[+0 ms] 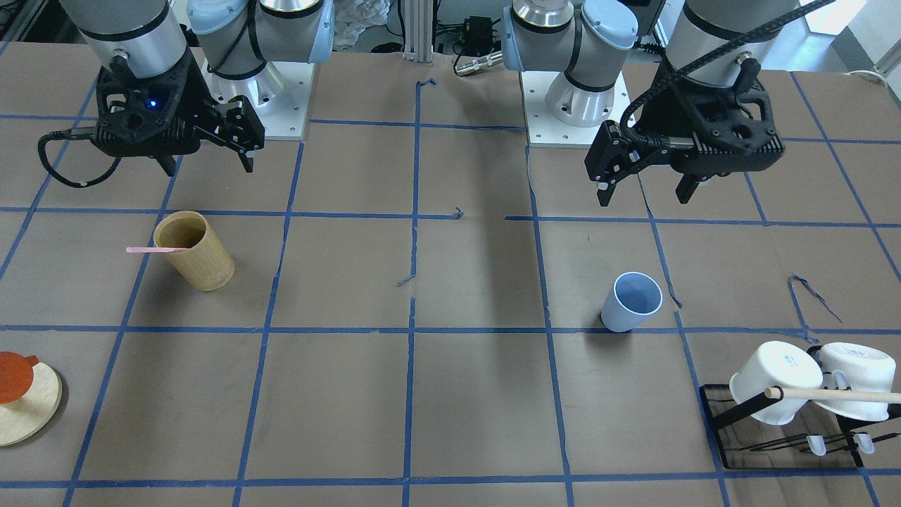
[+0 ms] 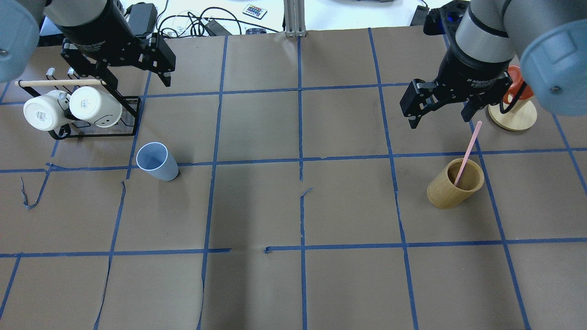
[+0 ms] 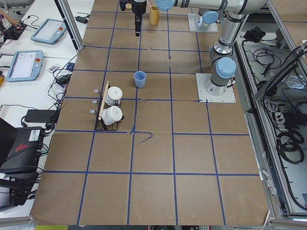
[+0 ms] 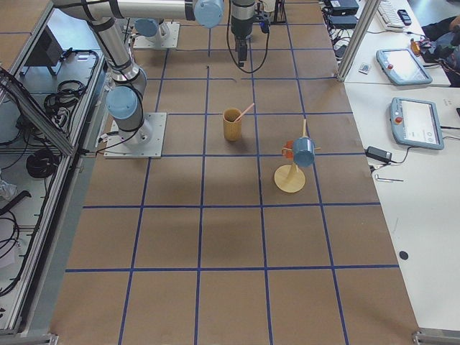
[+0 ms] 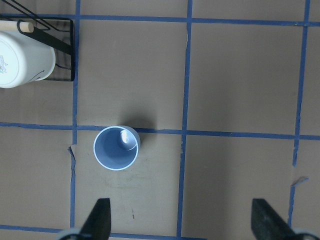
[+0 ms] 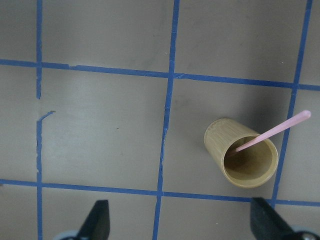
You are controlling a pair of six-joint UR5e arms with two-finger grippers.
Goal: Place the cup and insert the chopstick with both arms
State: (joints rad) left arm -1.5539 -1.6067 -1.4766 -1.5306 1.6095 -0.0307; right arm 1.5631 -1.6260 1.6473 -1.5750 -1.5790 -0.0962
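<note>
The blue cup (image 1: pixel 631 301) is standing upright on the desk (image 1: pixel 479 394), mouth up, on the robot's left half and just beside a line of blue tape (image 1: pixel 412 331). The left claw (image 1: pixel 644 190) is hanging in the air above the desk, toward the desk's middle from that cup and well apart from it. Its two fingers are spread wide and are gripping nothing. In the left wrist view the cup is lying ahead of the gap between the fingers, nearer the finger on that view's left. On the robot's right half a bamboo holder (image 1: pixel 195 251) is standing upright on the desk, and the pink chopstick (image 1: pixel 155 249) is sitting in it. The stick's lower end is resting inside the holder, and its upper part is leaning over the rim and sticking out, away from the robot. The right claw (image 1: pixel 208 163) is hovering above the desk toward the desk's middle from the holder, touching neither it nor the stick. Its fingers are parted too, with nothing between them. Near the desk's edge on the robot's left, a black wire rack (image 1: pixel 725 415) is carrying two white mugs (image 1: pixel 774 380) tipped on their sides under a wooden bar (image 1: pixel 838 395). Near the opposite edge a round wooden stand (image 1: pixel 32 408) is holding an orange piece (image 1: pixel 13 377).
</note>
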